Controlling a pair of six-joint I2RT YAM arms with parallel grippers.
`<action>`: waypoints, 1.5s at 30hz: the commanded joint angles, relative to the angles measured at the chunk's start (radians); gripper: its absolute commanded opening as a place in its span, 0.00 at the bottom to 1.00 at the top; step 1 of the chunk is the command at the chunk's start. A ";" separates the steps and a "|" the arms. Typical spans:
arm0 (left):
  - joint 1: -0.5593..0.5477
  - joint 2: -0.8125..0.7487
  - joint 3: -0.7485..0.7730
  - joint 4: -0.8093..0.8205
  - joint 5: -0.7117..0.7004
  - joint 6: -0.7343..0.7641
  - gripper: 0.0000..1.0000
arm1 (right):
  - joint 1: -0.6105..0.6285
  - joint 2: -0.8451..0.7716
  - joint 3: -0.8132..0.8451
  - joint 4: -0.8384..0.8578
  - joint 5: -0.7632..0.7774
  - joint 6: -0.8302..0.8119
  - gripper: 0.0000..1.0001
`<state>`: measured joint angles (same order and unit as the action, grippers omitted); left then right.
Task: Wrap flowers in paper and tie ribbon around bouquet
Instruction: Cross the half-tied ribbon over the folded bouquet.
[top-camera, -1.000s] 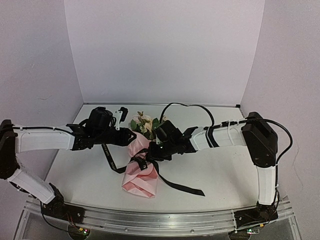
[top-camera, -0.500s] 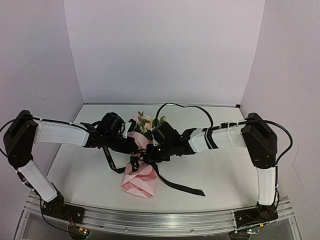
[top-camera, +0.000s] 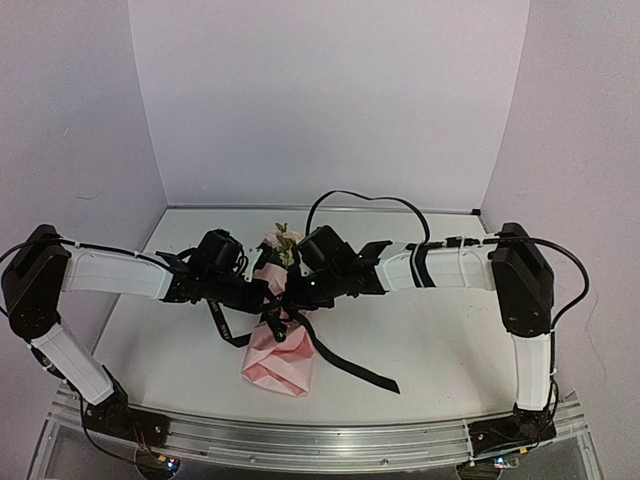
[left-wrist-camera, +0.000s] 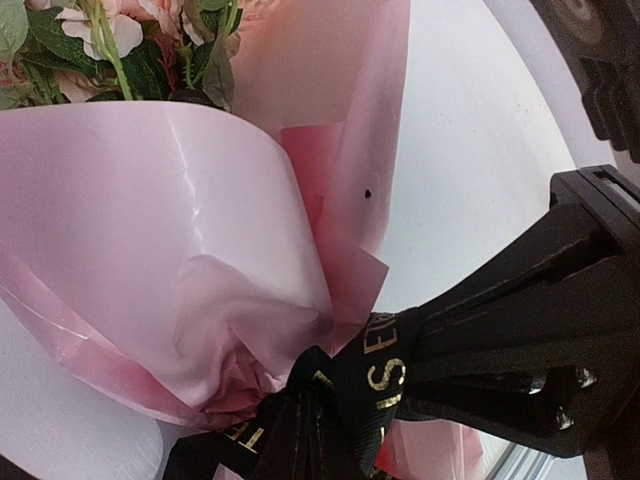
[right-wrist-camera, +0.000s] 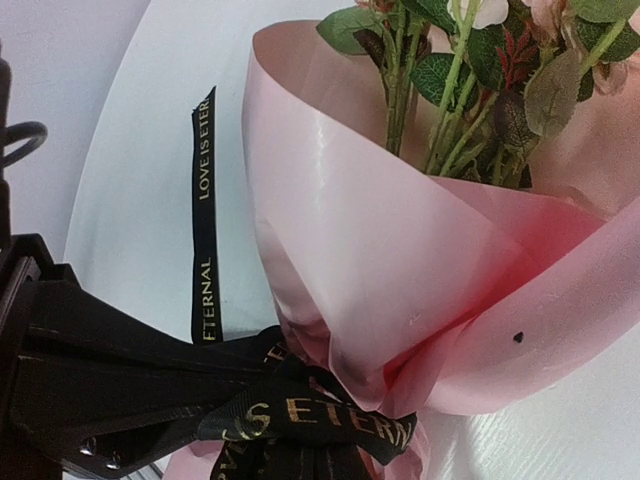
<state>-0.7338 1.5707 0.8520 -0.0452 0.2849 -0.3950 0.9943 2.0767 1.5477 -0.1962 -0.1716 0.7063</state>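
Lying at the centre of the table (top-camera: 430, 340) with its flowers (top-camera: 283, 243) pointed far, the bouquet (top-camera: 285, 350) was bound at the waist by the black ribbon (top-camera: 350, 368), on which the left gripper (top-camera: 265, 293) and right gripper (top-camera: 291, 300) were clamped shut from either side, one tail trailing near-right.

White table (top-camera: 430, 330) carries the bouquet (top-camera: 283, 360); ribbon (top-camera: 355, 368) tail trails across it.

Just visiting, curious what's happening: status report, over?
Left gripper, right gripper shut on ribbon. Bouquet wrapped, ribbon round its waist. No obstruction seen.
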 joint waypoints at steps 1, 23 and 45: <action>0.002 -0.036 -0.019 0.080 -0.014 -0.020 0.00 | 0.004 0.035 0.064 -0.078 0.038 -0.014 0.00; 0.002 -0.103 -0.141 0.243 -0.044 -0.079 0.07 | 0.025 0.059 0.094 -0.127 0.035 -0.041 0.00; 0.002 -0.006 -0.102 0.207 -0.053 -0.071 0.35 | 0.026 0.076 0.150 -0.147 0.032 -0.056 0.00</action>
<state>-0.7338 1.5381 0.7125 0.1650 0.2488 -0.4694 1.0134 2.1452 1.6608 -0.3386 -0.1543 0.6685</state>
